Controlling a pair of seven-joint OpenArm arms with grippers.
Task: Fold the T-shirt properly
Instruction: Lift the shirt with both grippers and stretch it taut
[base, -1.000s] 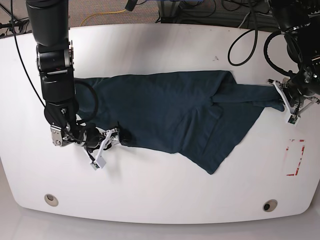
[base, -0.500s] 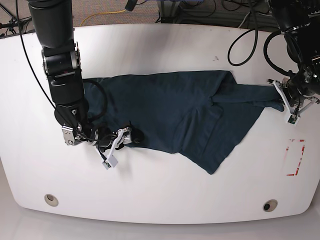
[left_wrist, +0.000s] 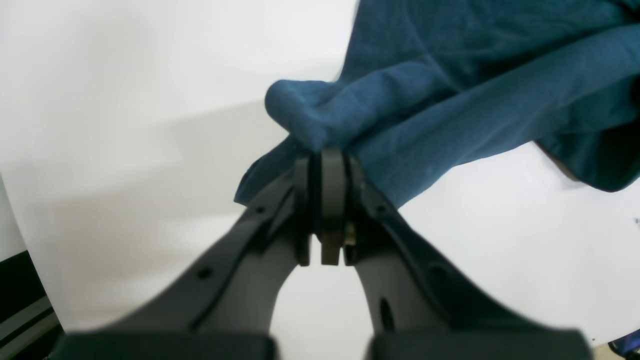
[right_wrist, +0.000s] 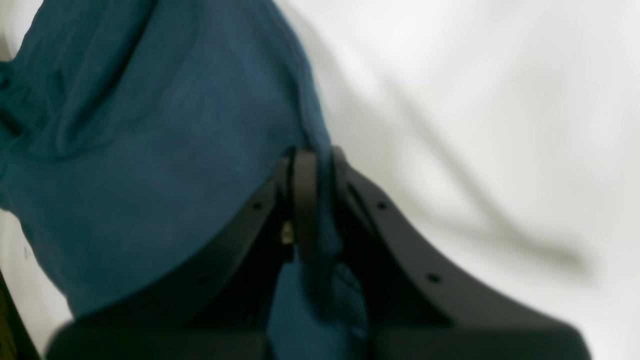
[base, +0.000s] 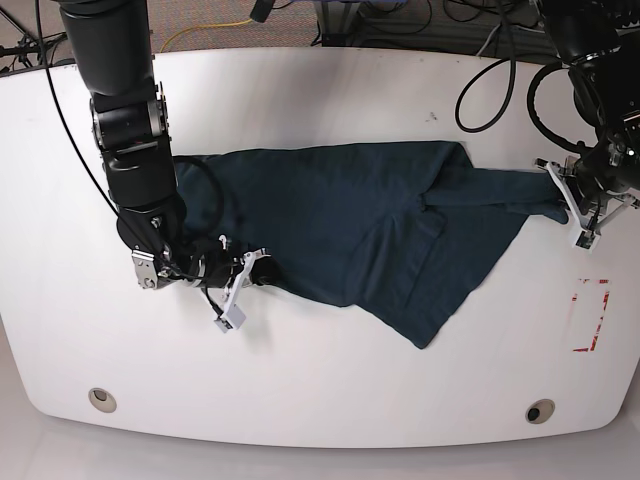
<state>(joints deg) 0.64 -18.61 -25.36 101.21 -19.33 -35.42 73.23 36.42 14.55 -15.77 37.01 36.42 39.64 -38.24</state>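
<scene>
The dark teal T-shirt (base: 350, 220) lies wrinkled across the middle of the white table (base: 330, 370), tapering to a bunched end at the right. My left gripper (base: 558, 200) is shut on that bunched end; the left wrist view shows a fold of T-shirt (left_wrist: 450, 100) pinched between the closed left gripper (left_wrist: 325, 155) and stretching away up and to the right. My right gripper (base: 252, 272) sits at the shirt's near-left edge. In the right wrist view the right gripper (right_wrist: 312, 165) is shut with the T-shirt (right_wrist: 150, 150) edge caught between its fingers.
A red rectangular mark (base: 590, 315) is on the table at the right, near the left arm. Two round inserts (base: 100, 398) (base: 540, 411) sit by the front edge. Cables (base: 490, 80) trail over the back right.
The right arm slid rightwards along the table to the shirt's near-left edge, and its gripper went from open to shut on the cloth. The left gripper stayed put.
</scene>
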